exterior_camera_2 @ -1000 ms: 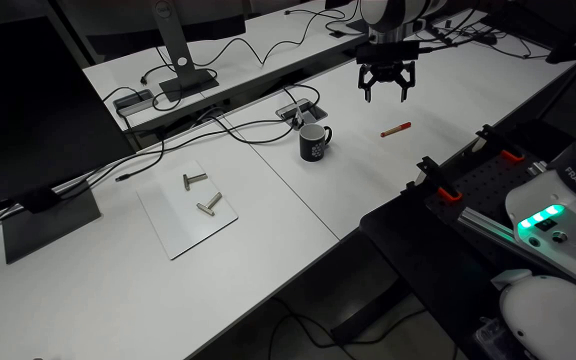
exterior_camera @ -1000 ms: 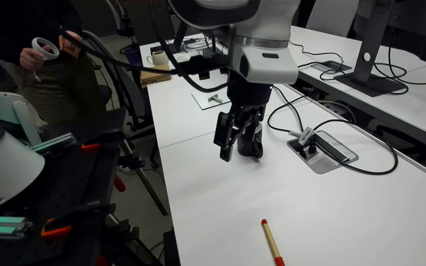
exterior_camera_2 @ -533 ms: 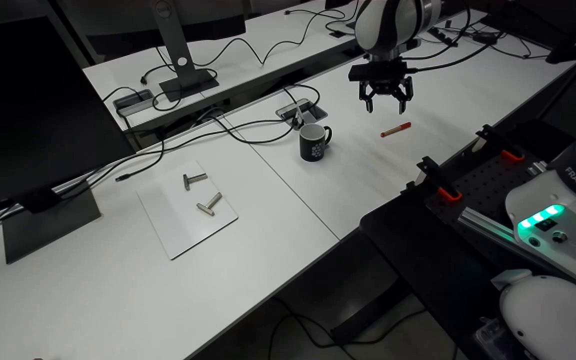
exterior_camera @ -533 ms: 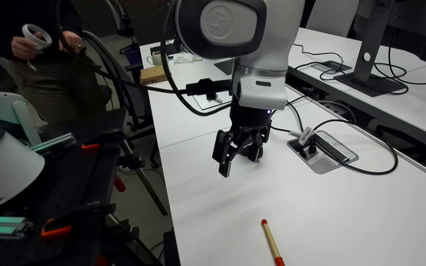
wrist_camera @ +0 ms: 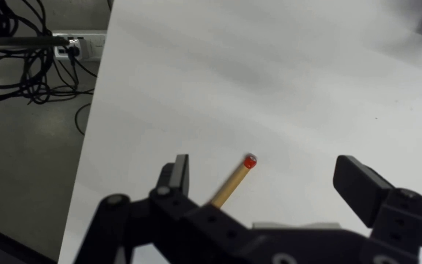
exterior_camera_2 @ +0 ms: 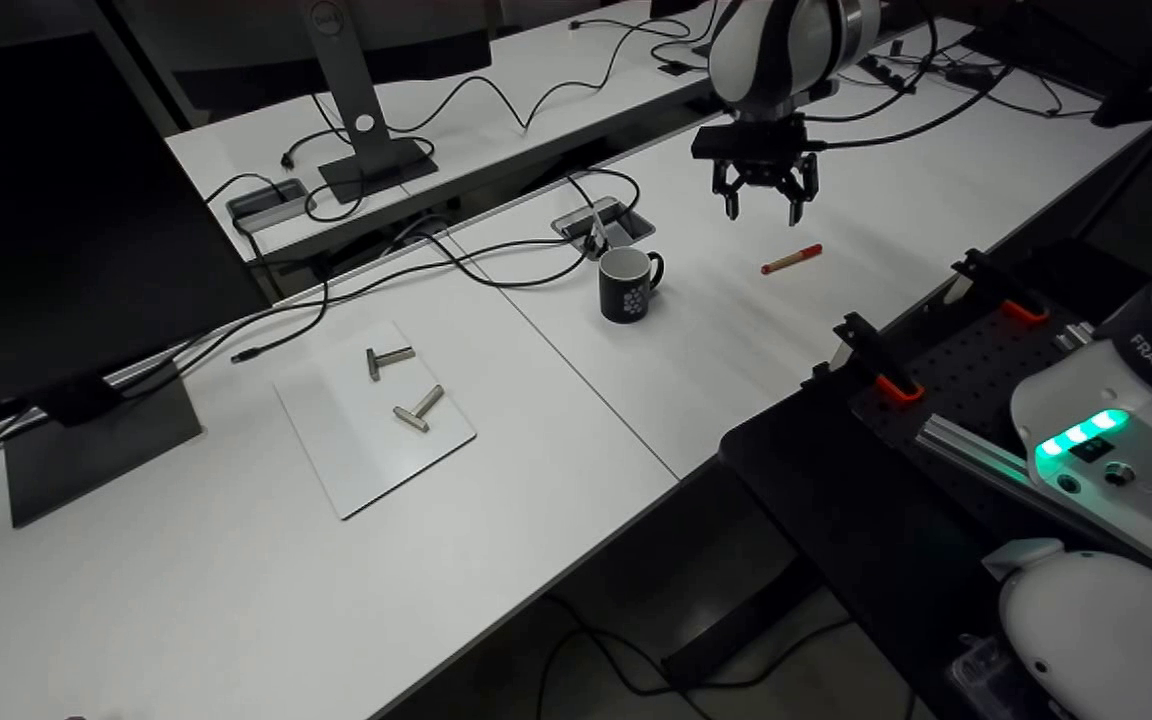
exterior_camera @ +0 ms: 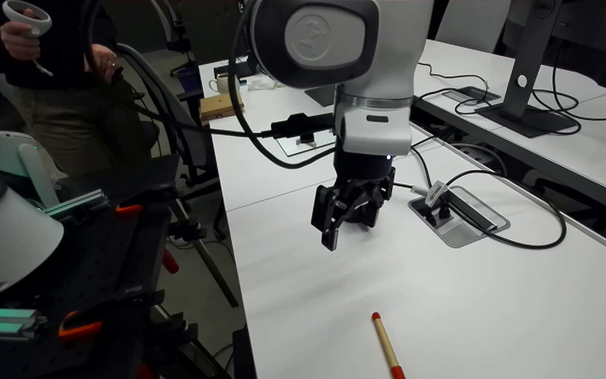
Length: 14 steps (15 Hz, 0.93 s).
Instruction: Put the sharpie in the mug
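White desktop (wrist_camera: 306, 102) is spreading under the gripper (wrist_camera: 264, 174), its 2 fingers (wrist_camera: 361, 194) standing wide; in the wrist view the sharpie (wrist_camera: 233, 183) is lying below on the desktop, showing between them, its long axis slanting across their closing line.

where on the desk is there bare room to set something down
In an exterior view, bare desk lies between the monitor base, the white panel and the edge; another strip lies between panel and seam. A smaller patch separates mug and sharpie, with the open gripper hanging nearby. It's crowded around the cable box, where black cables loop.
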Motion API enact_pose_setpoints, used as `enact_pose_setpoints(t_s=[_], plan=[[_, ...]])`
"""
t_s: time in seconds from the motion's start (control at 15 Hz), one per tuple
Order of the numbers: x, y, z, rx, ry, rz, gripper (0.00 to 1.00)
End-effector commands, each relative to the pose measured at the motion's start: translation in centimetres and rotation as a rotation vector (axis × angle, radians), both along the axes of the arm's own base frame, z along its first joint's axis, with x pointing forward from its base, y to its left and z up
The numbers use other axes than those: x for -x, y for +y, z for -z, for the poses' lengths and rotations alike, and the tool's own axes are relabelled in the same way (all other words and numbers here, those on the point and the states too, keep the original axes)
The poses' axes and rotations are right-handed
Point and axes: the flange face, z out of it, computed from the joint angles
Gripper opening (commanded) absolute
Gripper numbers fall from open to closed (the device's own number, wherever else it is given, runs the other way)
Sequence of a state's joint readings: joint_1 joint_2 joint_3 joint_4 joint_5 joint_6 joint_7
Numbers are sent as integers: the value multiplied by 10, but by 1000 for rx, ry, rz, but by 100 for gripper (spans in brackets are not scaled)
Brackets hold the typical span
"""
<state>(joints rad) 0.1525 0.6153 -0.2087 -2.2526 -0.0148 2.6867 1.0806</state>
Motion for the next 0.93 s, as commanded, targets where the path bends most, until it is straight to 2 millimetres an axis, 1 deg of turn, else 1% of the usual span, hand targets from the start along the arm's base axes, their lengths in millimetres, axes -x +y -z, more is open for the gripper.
enact_pose_setpoints(t_s=[0.0, 0.27, 0.53, 0.73, 0.87], plan=[[-5, -8, 12, -6, -58, 104, 100], [-1, -25, 37, 3, -21, 189, 100], [2, -43, 68, -23, 4, 314, 100], [2, -55, 88, -36, -1, 392, 100], [0, -61, 100, -27, -20, 416, 100]])
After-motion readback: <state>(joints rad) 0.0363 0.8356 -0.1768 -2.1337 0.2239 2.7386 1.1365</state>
